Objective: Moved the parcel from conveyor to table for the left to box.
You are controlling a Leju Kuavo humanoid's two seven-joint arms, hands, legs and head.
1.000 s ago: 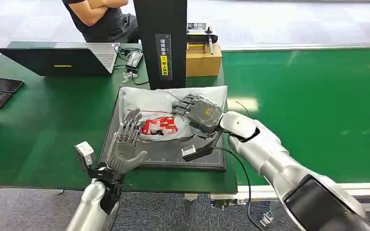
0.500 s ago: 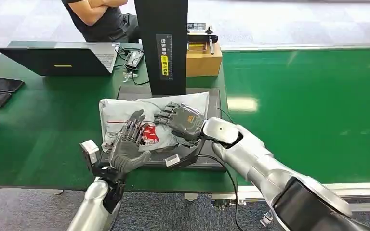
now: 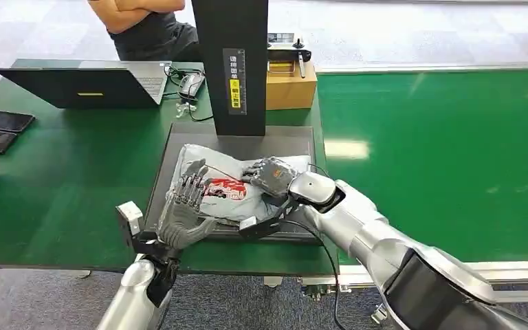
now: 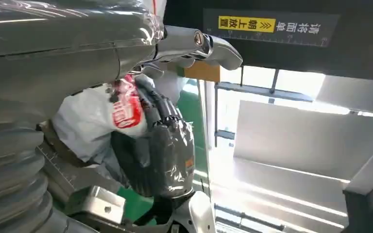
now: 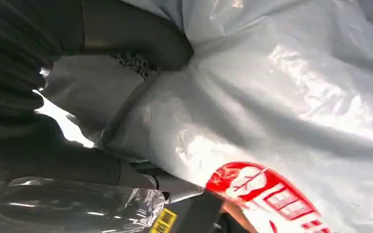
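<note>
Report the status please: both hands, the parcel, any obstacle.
Right hand rests open on grey plastic parcel with red print. Left hand open, touching its near edge. Parcel lies on black flat platform. Black upright post close behind.

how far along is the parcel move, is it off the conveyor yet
Done: the parcel is off the green conveyor and lies on the black pad on the table. In hand: the right hand rests on its edge, and the left hand is open at its near side. Left: lift the hand away and box it; the cardboard box sits behind.
</note>
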